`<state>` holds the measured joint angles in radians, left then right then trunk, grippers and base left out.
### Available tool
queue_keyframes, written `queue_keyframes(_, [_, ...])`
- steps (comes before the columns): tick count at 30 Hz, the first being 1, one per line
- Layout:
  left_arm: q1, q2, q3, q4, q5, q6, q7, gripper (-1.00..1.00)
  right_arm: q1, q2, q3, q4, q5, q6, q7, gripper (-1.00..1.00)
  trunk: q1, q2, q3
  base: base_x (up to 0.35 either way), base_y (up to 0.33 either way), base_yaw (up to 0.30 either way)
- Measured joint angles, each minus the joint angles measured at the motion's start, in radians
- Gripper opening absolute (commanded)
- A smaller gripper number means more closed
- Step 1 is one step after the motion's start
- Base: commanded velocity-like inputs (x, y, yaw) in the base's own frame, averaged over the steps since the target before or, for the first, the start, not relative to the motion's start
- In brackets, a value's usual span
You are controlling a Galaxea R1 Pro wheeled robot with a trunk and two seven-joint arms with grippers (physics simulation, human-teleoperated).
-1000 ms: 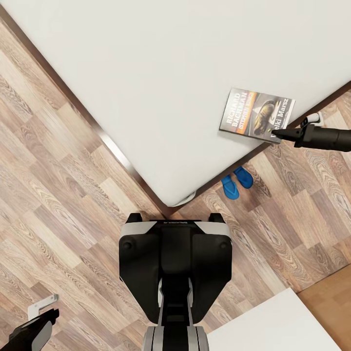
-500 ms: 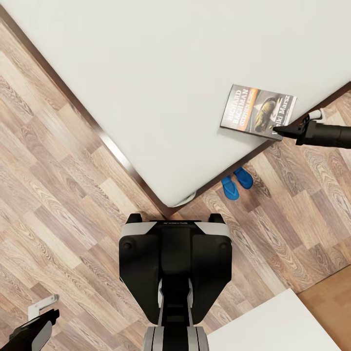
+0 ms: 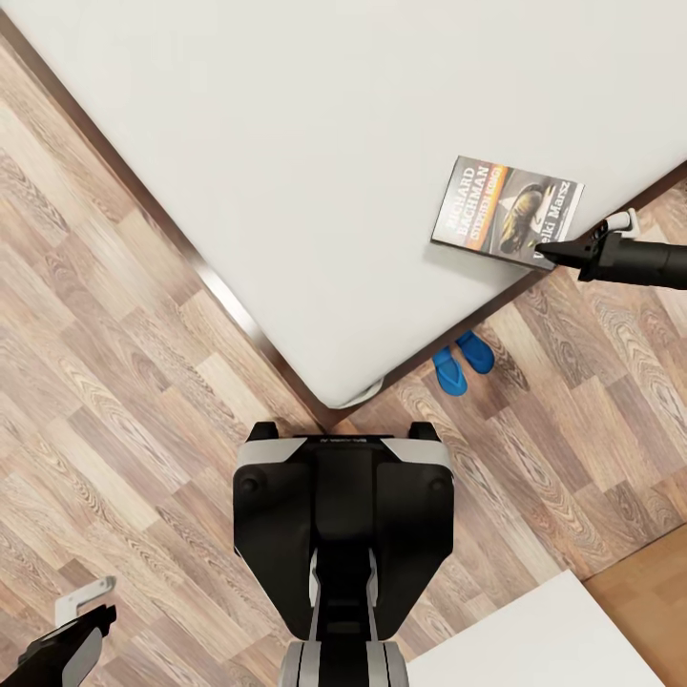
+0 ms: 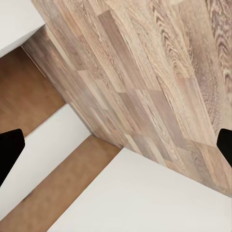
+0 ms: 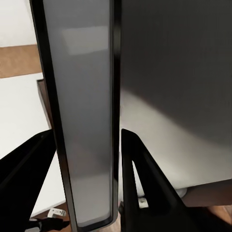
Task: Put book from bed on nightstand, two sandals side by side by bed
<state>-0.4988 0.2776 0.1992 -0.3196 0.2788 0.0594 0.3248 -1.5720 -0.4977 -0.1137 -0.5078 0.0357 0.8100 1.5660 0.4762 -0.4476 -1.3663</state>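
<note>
One book [image 3: 507, 208] is held just above the bed [image 3: 315, 143], close to the mattress's right edge. It is a thin paperback with a dark cover, an orange band, white lettering and a small picture.

The right gripper [image 3: 546, 252] reaches in from the right, its dark tip at the book's near right corner. In the right wrist view the book's [image 5: 87, 121] edge stands between the two black fingers [image 5: 145, 183], which sit against either side of it, pinching it.

Two bright blue sandals [image 3: 463, 359] lie side by side on the wooden floor [image 3: 124, 382], just beside the bed's near right edge, close together and pointing the same way.

The left gripper [image 3: 81, 611] hangs low at the near left over the floor; in the left wrist view its two black fingers [image 4: 9, 150] sit at opposite edges, spread wide with nothing between them.

A white surface [image 3: 534, 639] shows at the near right.
</note>
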Motion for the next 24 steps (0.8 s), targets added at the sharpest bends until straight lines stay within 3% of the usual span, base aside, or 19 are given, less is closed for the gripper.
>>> queue_keyframes(15, [0.000,0.000,0.000,0.000,0.000,-0.001,0.000,1.00,0.000,0.000,0.000,0.000,-0.003,0.000,0.000,-1.00,0.000,0.000,0.024,0.000,0.000,-0.025])
queue_keyframes(24, [0.000,0.000,0.000,0.000,0.000,-0.005,0.003,1.00,0.000,0.000,0.001,0.000,-0.003,0.000,0.000,-1.00,0.000,0.000,0.038,0.000,0.000,-0.118])
